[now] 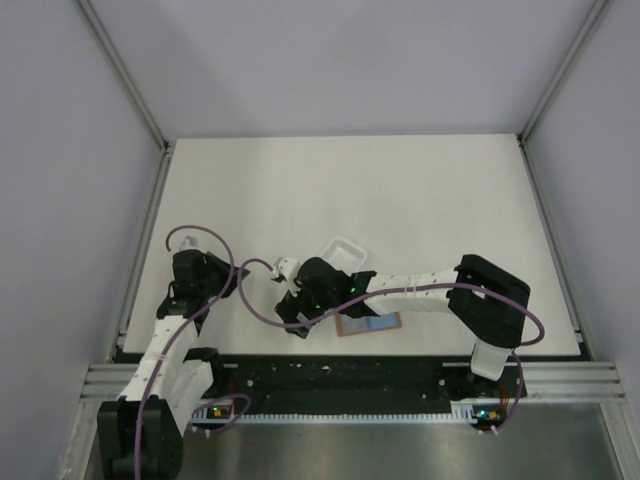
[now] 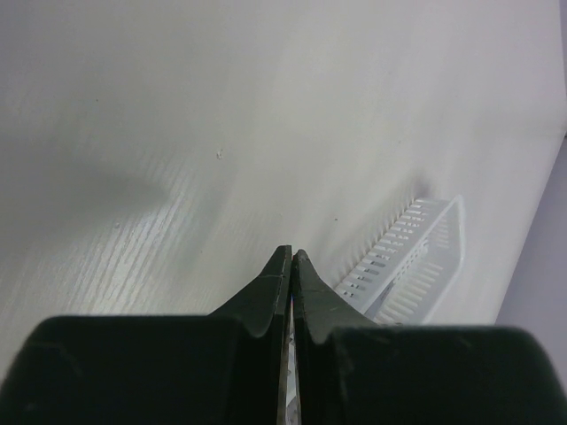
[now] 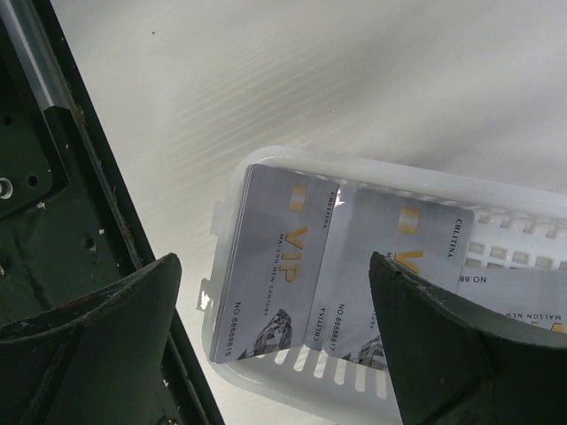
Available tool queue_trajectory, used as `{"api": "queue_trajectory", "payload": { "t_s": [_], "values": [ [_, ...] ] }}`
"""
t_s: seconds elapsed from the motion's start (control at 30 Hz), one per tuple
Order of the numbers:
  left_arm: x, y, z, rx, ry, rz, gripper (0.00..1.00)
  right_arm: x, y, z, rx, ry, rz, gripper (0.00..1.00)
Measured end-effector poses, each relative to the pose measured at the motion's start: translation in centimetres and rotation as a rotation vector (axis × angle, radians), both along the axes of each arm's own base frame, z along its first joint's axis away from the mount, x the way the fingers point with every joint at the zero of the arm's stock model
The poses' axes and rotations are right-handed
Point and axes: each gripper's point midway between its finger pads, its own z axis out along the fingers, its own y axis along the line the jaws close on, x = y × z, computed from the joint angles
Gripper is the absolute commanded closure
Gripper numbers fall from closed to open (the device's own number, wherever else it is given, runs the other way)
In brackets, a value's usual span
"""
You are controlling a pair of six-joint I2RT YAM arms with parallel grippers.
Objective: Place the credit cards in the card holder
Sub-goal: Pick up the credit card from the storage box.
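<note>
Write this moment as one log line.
left gripper shut | right gripper open above credit cards in white tray | card holder on table

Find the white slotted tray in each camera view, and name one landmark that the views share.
Top external: the white tray sits mid-frame, just beyond the right arm's wrist.
Left wrist: the tray is at lower right.
Right wrist: the tray fills the lower centre, holding the credit cards.
Shared landmark: the white table.
</note>
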Motion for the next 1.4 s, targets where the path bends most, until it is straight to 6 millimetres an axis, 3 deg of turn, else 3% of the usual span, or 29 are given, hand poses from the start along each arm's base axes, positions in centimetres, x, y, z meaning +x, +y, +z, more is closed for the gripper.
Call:
{"api": "queue_trajectory", "payload": {
  "t_s": [0.67, 1.27, 1.4],
  "values": [
    [0.0, 0.0, 0.4, 0.007, -0.022, -0.009, 0.95, -1.2, 0.6, -0.2, 0.025, 0.067, 0.022, 0.78],
    [-0.2, 0.0, 0.1, 0.007, -0.018, -0.014, 0.96, -0.1, 1.2, 0.6, 0.052, 0.029, -0.026, 0.99],
    [-0.3, 0.0, 0.1, 0.007, -0.018, -0.016, 0.96, 0.1, 1.0, 0.5, 0.040, 0.028, -0.039, 1.00]
  ]
}}
